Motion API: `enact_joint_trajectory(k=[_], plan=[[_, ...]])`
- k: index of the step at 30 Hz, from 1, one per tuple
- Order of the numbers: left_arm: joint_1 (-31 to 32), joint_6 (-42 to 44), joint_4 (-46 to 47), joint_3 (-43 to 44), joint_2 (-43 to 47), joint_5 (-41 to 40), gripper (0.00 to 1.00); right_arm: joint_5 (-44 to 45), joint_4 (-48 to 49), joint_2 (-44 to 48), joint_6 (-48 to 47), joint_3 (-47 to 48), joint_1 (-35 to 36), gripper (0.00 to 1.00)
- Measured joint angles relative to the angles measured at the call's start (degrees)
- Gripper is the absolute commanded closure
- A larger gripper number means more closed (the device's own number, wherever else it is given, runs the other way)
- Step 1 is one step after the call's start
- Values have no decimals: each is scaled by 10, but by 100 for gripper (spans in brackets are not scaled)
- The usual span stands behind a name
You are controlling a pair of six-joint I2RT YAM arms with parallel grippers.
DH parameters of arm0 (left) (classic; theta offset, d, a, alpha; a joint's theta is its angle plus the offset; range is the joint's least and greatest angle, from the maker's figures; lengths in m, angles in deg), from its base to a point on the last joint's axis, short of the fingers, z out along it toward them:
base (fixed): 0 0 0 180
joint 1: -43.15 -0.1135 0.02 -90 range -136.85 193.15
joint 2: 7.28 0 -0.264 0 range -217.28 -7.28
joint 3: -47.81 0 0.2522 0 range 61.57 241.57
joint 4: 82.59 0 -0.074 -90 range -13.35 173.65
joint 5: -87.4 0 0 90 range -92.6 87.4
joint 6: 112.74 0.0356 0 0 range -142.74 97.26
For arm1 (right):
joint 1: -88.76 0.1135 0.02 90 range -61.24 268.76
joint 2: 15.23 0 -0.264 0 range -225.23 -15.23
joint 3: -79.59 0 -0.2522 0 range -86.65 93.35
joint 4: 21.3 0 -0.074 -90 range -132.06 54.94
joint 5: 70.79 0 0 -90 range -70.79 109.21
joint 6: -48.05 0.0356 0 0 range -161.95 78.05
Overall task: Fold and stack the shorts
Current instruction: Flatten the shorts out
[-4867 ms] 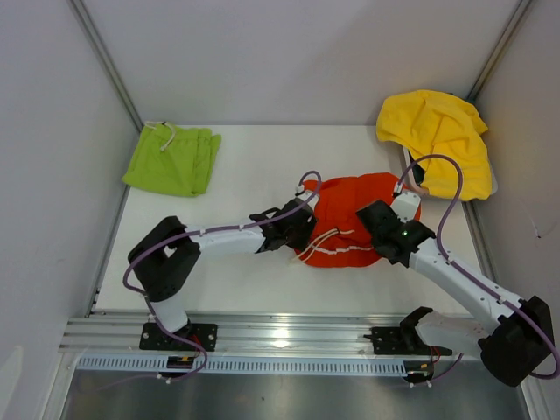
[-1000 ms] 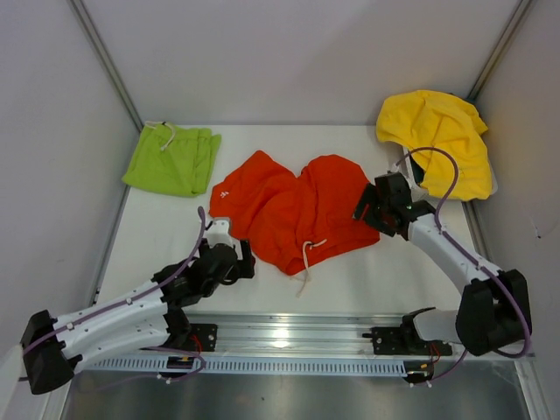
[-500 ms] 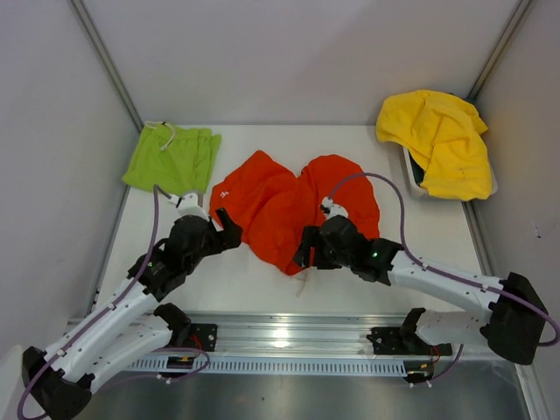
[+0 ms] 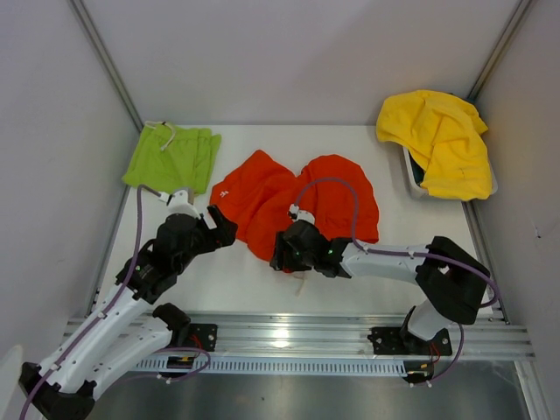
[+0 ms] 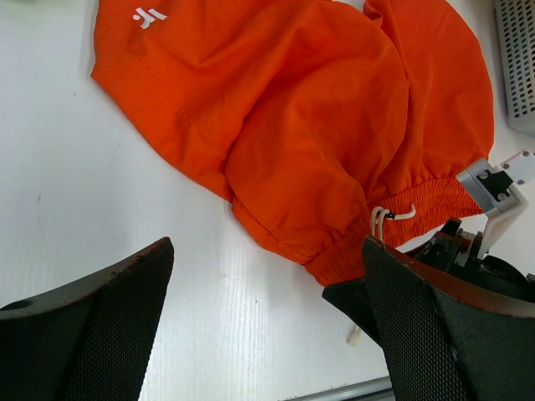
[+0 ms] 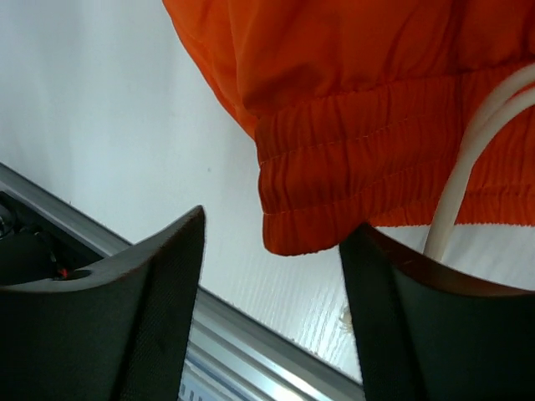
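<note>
The orange-red shorts [image 4: 306, 206] are spread flat and unfolded at the middle of the desk [image 4: 262, 144], with the two legs fanned toward the far edge and the gathered waistband [image 6: 368, 175] turned toward the near edge. A white drawstring [image 5: 386, 219] is seen looped at that waistband, and a small white logo [image 5: 149, 15] is printed on the left leg. The lime-green shorts [image 4: 171, 159] are laid folded at the far left corner, close beside the orange-red pair. The left hand [image 4: 224, 229] is held released, its fingers spread wide, raised well over bare desk just beside the left leg's hem; nothing is gripped by it. The right hand [image 4: 278, 255] is placed at the near end of the waistband; its fingers [image 6: 125, 309] are parted, with the waistband's corner seen between them and no cloth pinched, so it too is released. A crumpled yellow cloth [image 4: 442, 140] is draped over a pale tray [image 4: 409, 173] at the far right corner.
</note>
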State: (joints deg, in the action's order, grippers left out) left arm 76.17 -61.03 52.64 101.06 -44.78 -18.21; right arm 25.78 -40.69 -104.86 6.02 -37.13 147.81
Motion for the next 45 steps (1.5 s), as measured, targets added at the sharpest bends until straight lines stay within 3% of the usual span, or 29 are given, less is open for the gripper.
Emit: enact_joint_trajectory(k=[2, 3, 5, 6, 8, 13, 21, 22, 25, 33, 45], plan=[[-3, 3, -2, 0, 2, 0, 5, -2, 9, -17, -6, 10, 1, 54], [-5, 5, -2, 0, 3, 0, 5, -4, 16, -22, -9, 14, 1, 70], [-7, 9, -4, 0, 4, 0, 5, -9, 28, -27, -15, 18, 4, 83], [-8, 9, -5, 0, 4, 0, 5, -10, 30, -27, -16, 19, 5, 94], [-11, 13, -5, 0, 4, 0, 5, -10, 34, -27, -16, 21, 10, 100], [-22, 14, -2, -1, -9, 9, 5, 1, 15, 18, -15, -13, 12, 100], [-28, 13, 23, -22, -33, 25, 5, 30, -81, 279, 4, -147, -41, 99], [-28, 13, 24, -23, -34, 26, 5, 31, -93, 304, 5, -156, -49, 89], [-28, 13, 31, -23, -37, 28, 5, 32, -109, 348, 6, -177, -62, 80], [-28, 13, 37, -23, -47, 28, 5, 28, -86, 331, 12, -212, -21, 58], [-28, 14, 39, -23, -49, 28, 5, 106, 33, 311, 13, -281, 72, 47]])
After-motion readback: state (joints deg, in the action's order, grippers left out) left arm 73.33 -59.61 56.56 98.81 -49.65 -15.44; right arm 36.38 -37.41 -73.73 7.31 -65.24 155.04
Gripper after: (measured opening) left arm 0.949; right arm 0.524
